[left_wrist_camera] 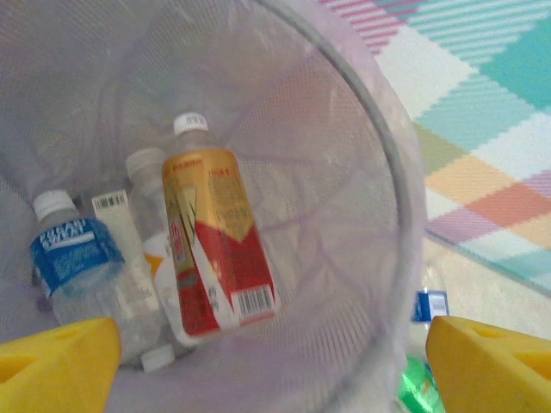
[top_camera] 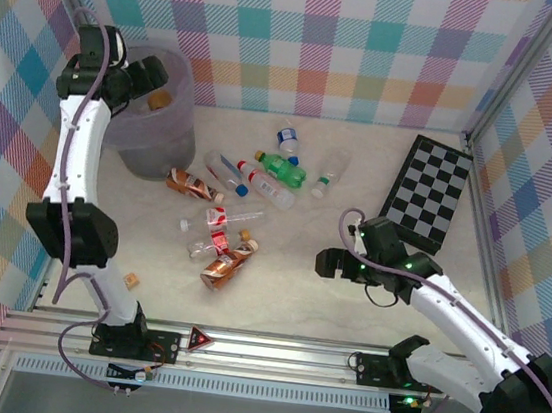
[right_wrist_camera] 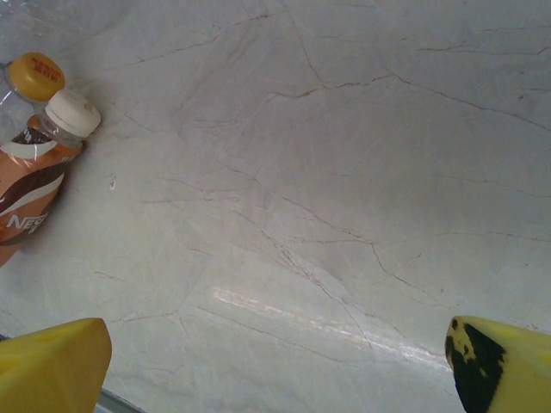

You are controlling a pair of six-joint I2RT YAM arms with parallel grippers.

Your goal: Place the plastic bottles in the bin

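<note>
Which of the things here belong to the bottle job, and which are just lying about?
Job: bin; loose bottles; binned bottles.
Lying about: checkerboard; small tan block.

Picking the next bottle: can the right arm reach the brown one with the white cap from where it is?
Probably yes. The right pincer is open and faces the brown bottle, with just bare table between them.

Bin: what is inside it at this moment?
At least three bottles are inside the bin: a red-gold bottle on top, a blue-label bottle beside it, and a pale bottle partly covered between them. Whatever lies lower is hidden.
</note>
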